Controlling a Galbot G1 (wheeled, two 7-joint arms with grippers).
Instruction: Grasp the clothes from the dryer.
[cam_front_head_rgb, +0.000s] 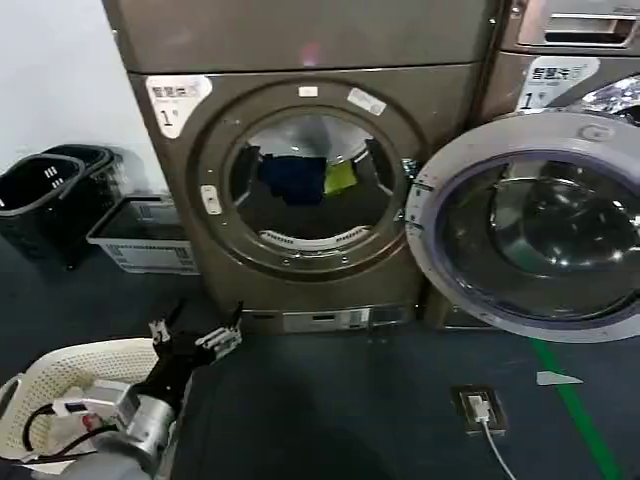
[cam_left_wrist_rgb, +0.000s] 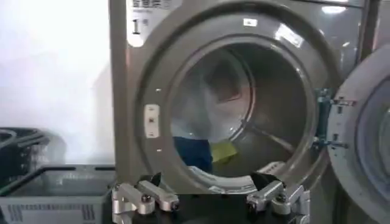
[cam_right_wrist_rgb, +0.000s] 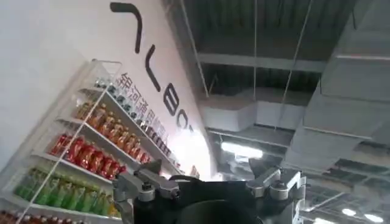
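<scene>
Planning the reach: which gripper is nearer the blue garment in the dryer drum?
Left. The left gripper is open, low before the dryer, facing the blue garment. The right gripper points up toward the ceiling, away from it.

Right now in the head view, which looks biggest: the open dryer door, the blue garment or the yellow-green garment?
1. Open dryer door
2. Blue garment
3. Yellow-green garment
The door stands nearer the camera, which enlarges it.
</scene>
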